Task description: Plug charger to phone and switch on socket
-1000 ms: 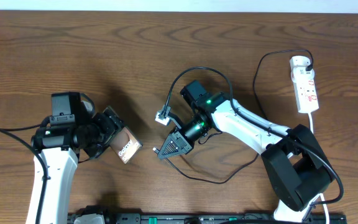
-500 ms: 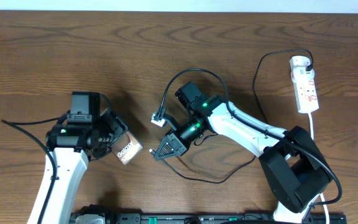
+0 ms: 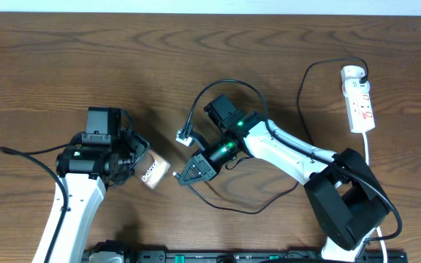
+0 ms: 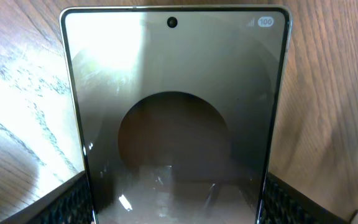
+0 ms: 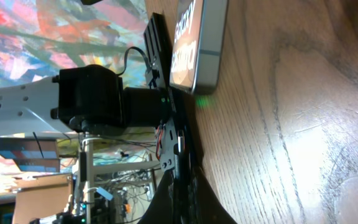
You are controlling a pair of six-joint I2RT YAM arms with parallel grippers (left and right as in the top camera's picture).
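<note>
Brownish phone (image 3: 154, 173) clamped in left tool (image 3: 139, 165); right tool (image 3: 185, 177), grip unclear, just beside.

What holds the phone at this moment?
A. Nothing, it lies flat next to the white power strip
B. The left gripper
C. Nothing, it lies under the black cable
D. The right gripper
B: the phone sits clamped in the left gripper. The left wrist view shows its screen between the dark fingers, one at each lower edge.
</note>
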